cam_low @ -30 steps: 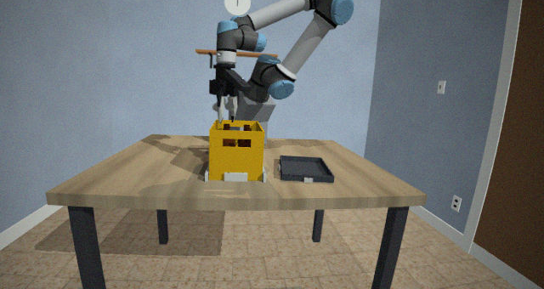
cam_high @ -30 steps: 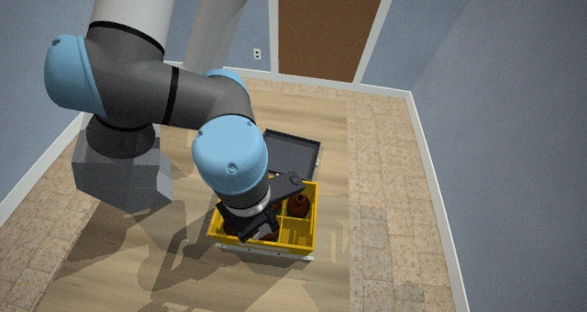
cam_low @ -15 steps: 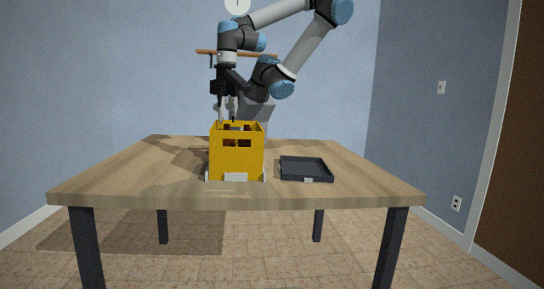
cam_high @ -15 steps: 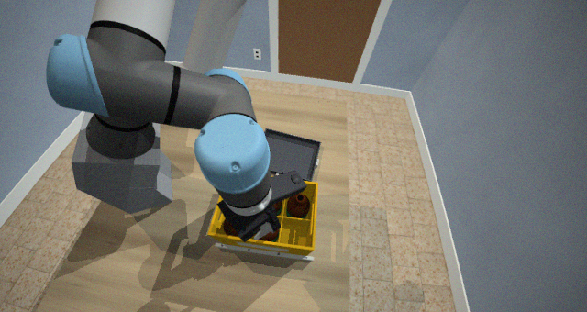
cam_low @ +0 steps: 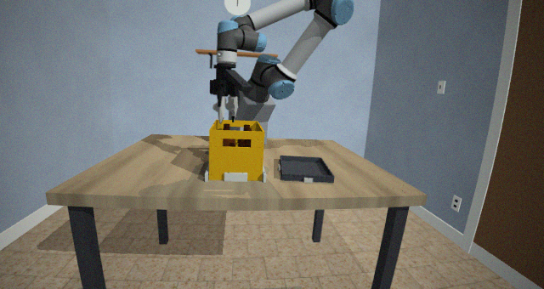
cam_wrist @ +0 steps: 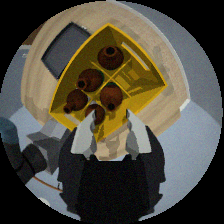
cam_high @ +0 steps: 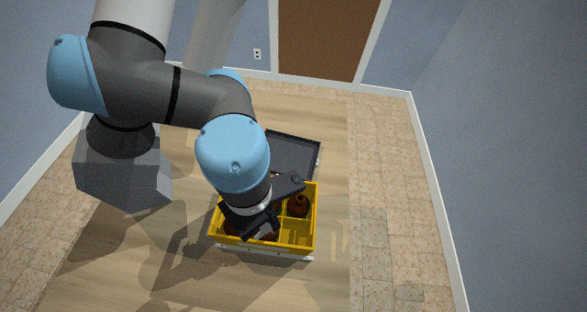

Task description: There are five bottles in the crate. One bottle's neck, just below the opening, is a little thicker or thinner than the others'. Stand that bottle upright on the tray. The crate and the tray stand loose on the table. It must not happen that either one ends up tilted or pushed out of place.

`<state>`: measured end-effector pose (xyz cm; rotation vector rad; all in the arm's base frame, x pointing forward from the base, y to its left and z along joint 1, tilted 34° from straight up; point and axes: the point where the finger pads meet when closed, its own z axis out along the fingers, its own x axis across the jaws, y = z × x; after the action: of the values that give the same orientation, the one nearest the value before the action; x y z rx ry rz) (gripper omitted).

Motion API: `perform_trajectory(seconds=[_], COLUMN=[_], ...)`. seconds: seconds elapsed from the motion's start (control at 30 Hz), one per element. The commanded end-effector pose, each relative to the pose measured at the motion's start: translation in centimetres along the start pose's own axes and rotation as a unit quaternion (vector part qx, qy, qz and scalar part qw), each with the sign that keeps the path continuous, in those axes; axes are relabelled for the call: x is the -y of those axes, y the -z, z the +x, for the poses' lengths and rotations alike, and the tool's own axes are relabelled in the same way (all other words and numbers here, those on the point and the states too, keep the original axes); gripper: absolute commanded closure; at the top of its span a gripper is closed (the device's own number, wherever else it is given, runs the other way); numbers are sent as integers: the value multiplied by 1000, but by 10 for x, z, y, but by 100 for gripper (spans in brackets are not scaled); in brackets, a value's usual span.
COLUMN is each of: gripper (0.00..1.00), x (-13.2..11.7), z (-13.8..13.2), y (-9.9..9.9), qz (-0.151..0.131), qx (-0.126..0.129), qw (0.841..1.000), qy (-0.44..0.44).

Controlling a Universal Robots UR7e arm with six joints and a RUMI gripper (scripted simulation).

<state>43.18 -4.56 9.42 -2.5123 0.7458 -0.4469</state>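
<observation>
The yellow crate (cam_high: pixel 293 249) (cam_low: pixel 235 166) (cam_wrist: pixel 107 33) holds several upright brown bottles. One bottle (cam_high: pixel 298 206) (cam_wrist: pixel 110 59) stands at the crate's far end in the wrist view. Others, a bottle (cam_wrist: pixel 91 79), a bottle (cam_wrist: pixel 77 100) and a bottle (cam_wrist: pixel 111 95), stand nearer the fingers. A last bottle is partly hidden by the left finger. I cannot tell which neck differs. My gripper (cam_low: pixel 227 121) (cam_wrist: pixel 111 109) is partly open with nothing between its fingers, pointing down just above the crate's rim. The dark tray (cam_high: pixel 295 153) (cam_low: pixel 303 167) (cam_wrist: pixel 65 47) holds nothing.
The tray lies beside the crate, with a narrow gap between them. Thin dividers (cam_high: pixel 293 218) split the crate, and one corner compartment (cam_high: pixel 293 233) has no bottle. White brackets (cam_low: pixel 235 177) sit along the crate's foot. My arm hides part of the crate in the top view.
</observation>
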Motion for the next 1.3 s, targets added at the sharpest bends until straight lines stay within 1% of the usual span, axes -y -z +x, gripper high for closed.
perform_trajectory(seconds=[0.0, 0.8, 1.27], gripper=[62, 62, 62], x=[0, 0, 0], z=[0, 0, 0], y=[0, -1, -11], qz=[0, 0, 0], qx=[0, 0, 0], qw=[1000, 1000, 1000], qy=[0, 0, 0])
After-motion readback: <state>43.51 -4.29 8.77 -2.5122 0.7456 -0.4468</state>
